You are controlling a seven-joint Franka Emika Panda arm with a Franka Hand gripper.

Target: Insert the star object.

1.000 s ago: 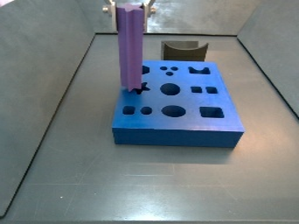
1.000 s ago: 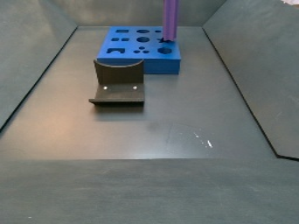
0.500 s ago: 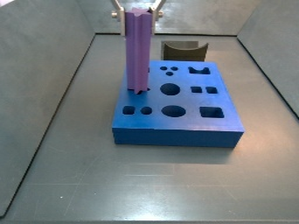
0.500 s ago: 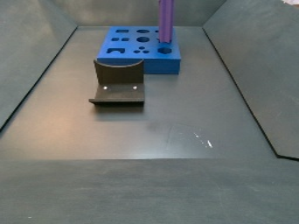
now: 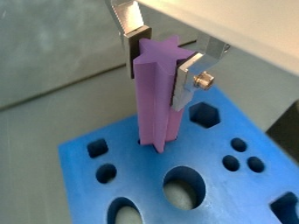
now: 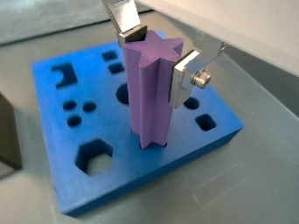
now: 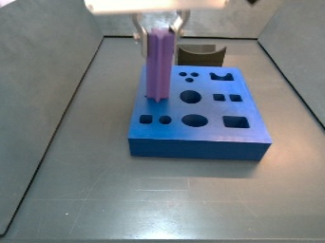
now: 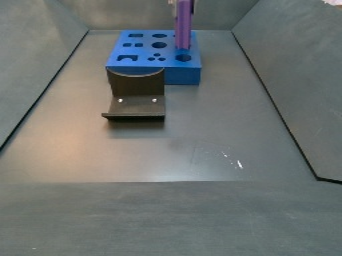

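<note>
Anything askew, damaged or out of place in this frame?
Nothing stands out. The gripper holds the star object upright with its lower end in the blue block, near one edge. The dark curved block sits behind, apart from it.

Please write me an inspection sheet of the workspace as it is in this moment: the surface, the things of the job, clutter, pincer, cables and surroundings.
Surface: grey floor, bare apart from the items below.
Job's things: star object, upright, its lower end in a hole of the blue block; how deep it sits cannot be told. The block's other holes show as unfilled.
Clutter: dark curved block behind the blue block in a side view; fixture stands on the floor beside the blue block.
Pincer: pincer above the blue block, its fingers closed on the star object's upper part.
Cables: nothing seen.
Surroundings: grey walls enclose the floor.
</note>
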